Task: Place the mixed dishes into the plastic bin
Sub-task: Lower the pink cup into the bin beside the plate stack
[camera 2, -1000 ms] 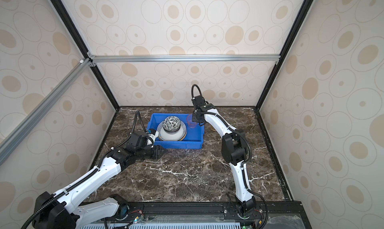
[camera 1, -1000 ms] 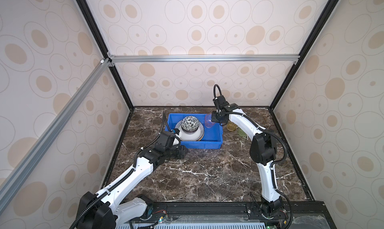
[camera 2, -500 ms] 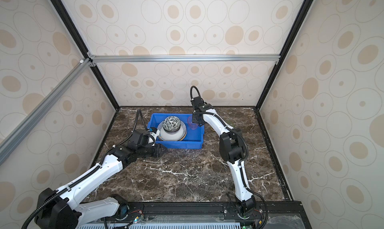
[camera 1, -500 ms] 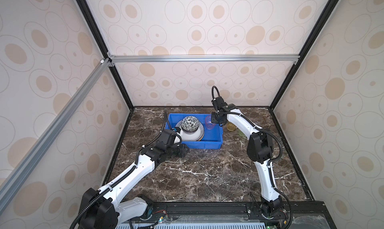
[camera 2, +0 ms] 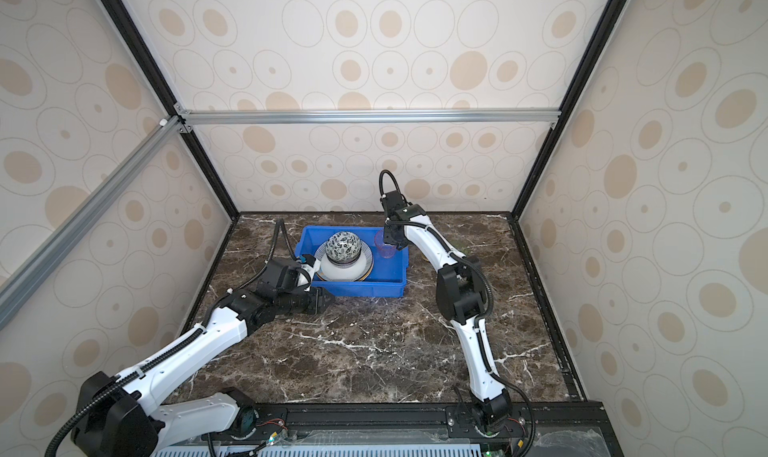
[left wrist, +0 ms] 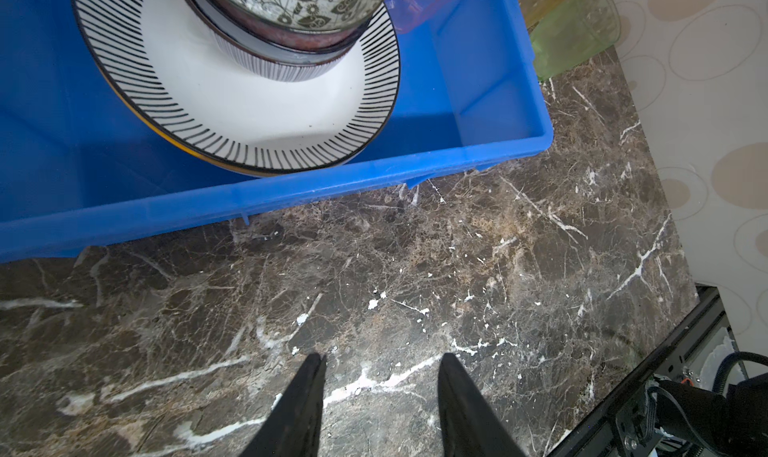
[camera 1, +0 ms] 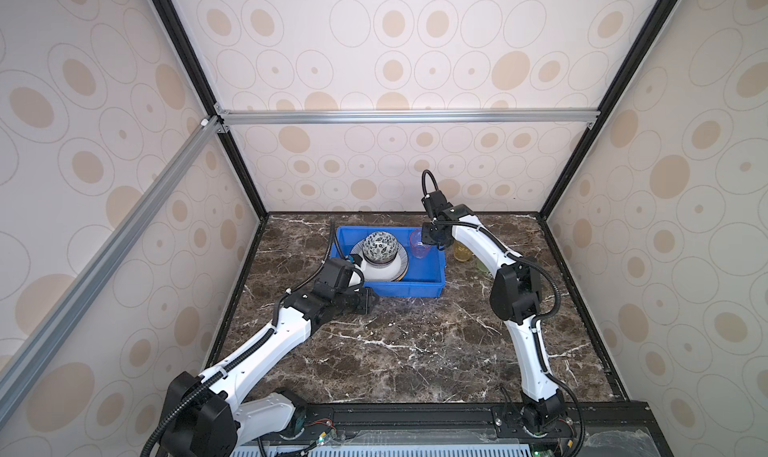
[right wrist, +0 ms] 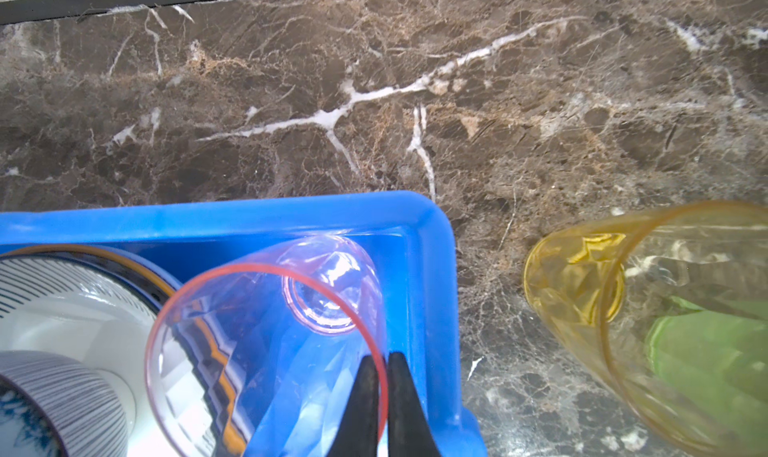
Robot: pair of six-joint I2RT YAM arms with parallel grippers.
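The blue plastic bin [camera 1: 399,286] [camera 2: 361,288] holds a stack of plates topped by a striped-rim plate [left wrist: 257,114]. On that plate sit a striped bowl [left wrist: 270,64] and, on top, a floral bowl [camera 1: 379,245]. A pink tumbler [right wrist: 266,338] [camera 1: 419,244] leans inside the bin's right end. My right gripper [right wrist: 382,357] is shut on its rim, one finger inside and one outside. My left gripper [left wrist: 380,361] [camera 1: 370,301] stands open over the marble just in front of the bin's front wall, with nothing between its fingers.
A yellow tumbler [right wrist: 582,276] [camera 1: 462,249] and a green tumbler [right wrist: 706,351] [left wrist: 575,27] stand on the marble just right of the bin, close under the right arm. The enclosure's patterned walls close in the back and both sides.
The right gripper has shifted slightly, taking the pink tumbler a little lower into the bin's right end. The left arm has barely moved.
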